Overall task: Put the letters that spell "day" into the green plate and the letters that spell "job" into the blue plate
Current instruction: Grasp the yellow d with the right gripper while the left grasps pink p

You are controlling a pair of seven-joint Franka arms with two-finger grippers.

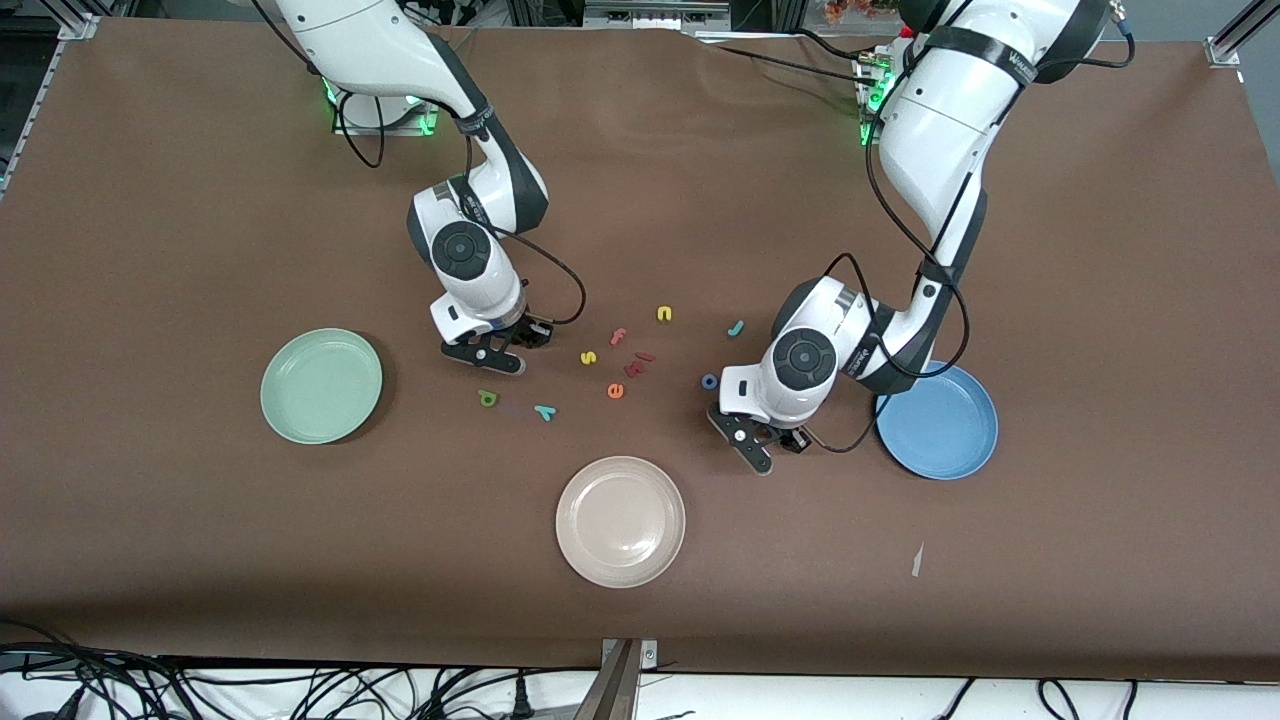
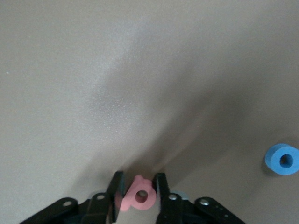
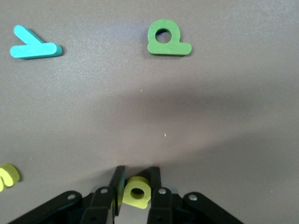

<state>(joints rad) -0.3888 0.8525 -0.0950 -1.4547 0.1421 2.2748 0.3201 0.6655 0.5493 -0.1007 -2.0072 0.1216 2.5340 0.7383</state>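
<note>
Pinching light, stiff letters across their flat faces: left gripper (image 2: 138, 193) clamped on the red "b" (image 2: 138, 197), right gripper (image 3: 135, 189) clamped on the yellow "a" (image 3: 137, 192).

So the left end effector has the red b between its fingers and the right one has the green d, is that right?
Half right. The left end effector does have the red b between its fingers. The right end effector holds the yellow a, not the green d: the right wrist view shows the d lying loose on the table near the teal y.
</note>
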